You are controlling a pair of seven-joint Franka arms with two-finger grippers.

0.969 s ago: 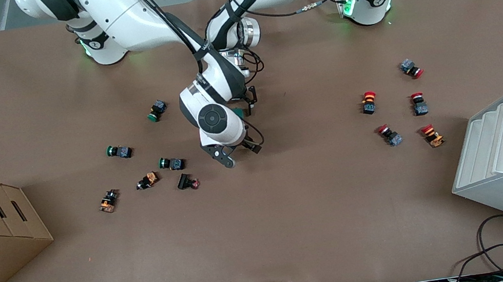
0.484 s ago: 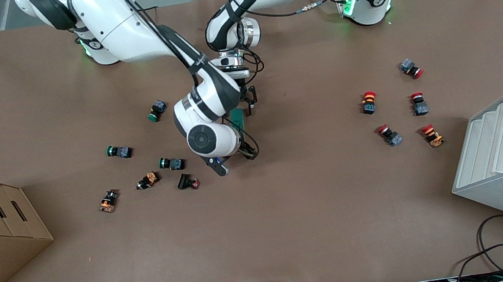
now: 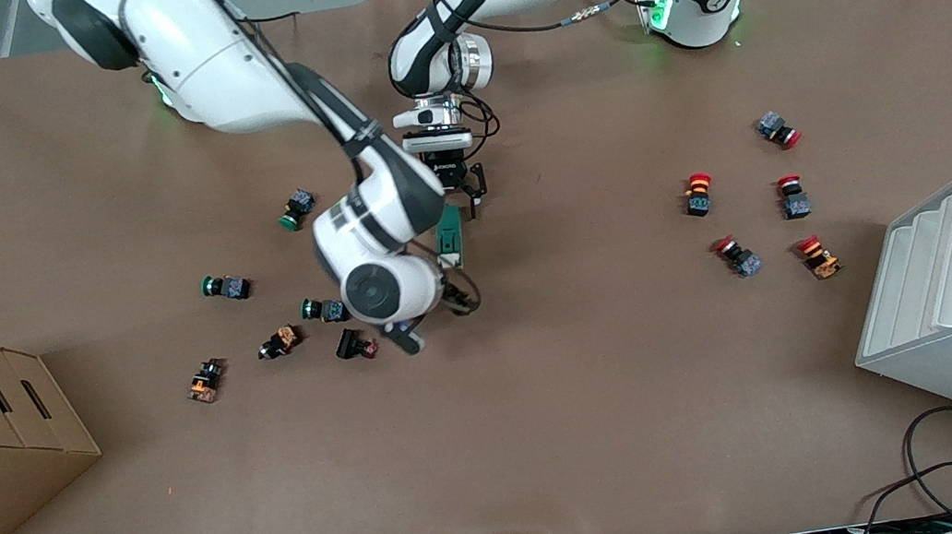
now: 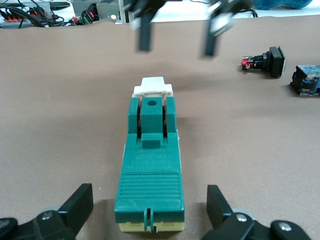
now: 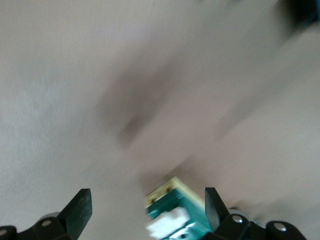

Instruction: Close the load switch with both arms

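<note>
Both pincers gape wide: the left pincer (image 4: 150,210) straddles without touching one end of the load switch (image 3: 450,239), which lies flat mid-surface (image 3: 551,405), while the right pincer (image 3: 432,320) hangs just past its white-levered end, near the black push button (image 3: 354,346).

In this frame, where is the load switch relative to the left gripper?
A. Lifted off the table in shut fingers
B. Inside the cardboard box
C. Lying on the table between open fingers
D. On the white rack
C: the left wrist view shows the load switch flat on the table, with the left gripper open on either side of it.
</note>
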